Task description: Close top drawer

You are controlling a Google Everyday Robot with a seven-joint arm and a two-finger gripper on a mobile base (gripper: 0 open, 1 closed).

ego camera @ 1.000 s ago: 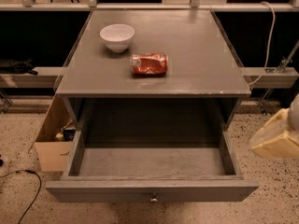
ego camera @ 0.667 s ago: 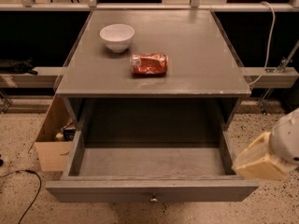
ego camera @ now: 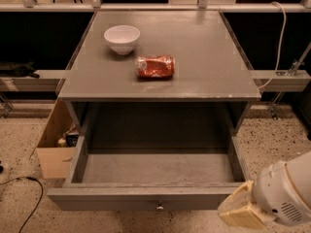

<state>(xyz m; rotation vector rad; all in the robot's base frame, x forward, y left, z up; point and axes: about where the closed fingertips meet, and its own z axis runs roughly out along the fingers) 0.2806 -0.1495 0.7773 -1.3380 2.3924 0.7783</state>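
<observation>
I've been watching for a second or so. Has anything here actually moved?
Only the gripper moved: it came down and leftward in the picture, to the right end of the top drawer front. Nothing was grasped or released. The drawer is open as before; the white bowl and red can lie unmoved.

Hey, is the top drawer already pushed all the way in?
No, the top drawer stands pulled far out from under the tabletop, and the gripper is by its front right corner.

The gripper (ego camera: 240,212), lower right, hides the front right corner of the top drawer (ego camera: 121,198).
</observation>
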